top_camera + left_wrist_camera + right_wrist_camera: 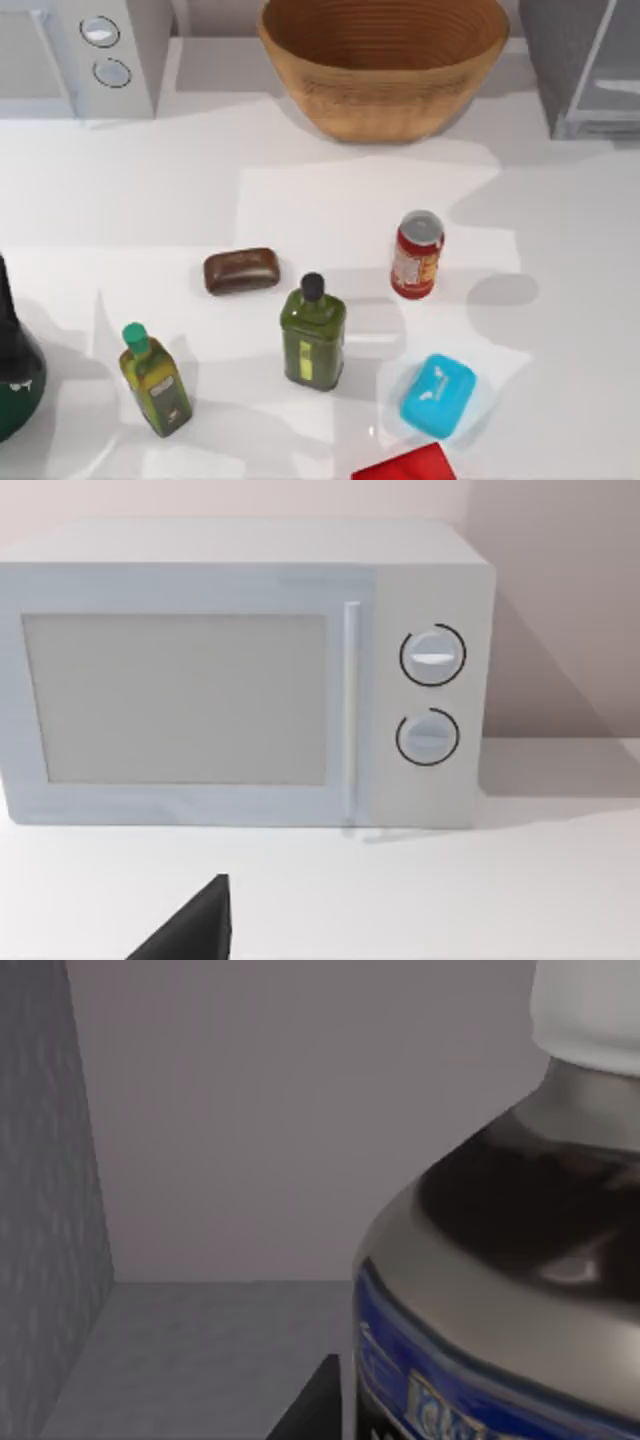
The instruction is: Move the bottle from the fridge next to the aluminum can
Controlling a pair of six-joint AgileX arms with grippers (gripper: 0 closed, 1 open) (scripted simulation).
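Grey fridge point(50, 1210) wall beside bottle point(500, 1290)

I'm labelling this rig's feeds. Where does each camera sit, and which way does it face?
Top view: above the table, looking down on the aluminum can, basket and fridge corner.
Left wrist view: low by the table, facing the white appliance; a dark hand tip shows.
Right wrist view: inside a grey box, close to the bottle.
Top and left wrist views share the white appliance.
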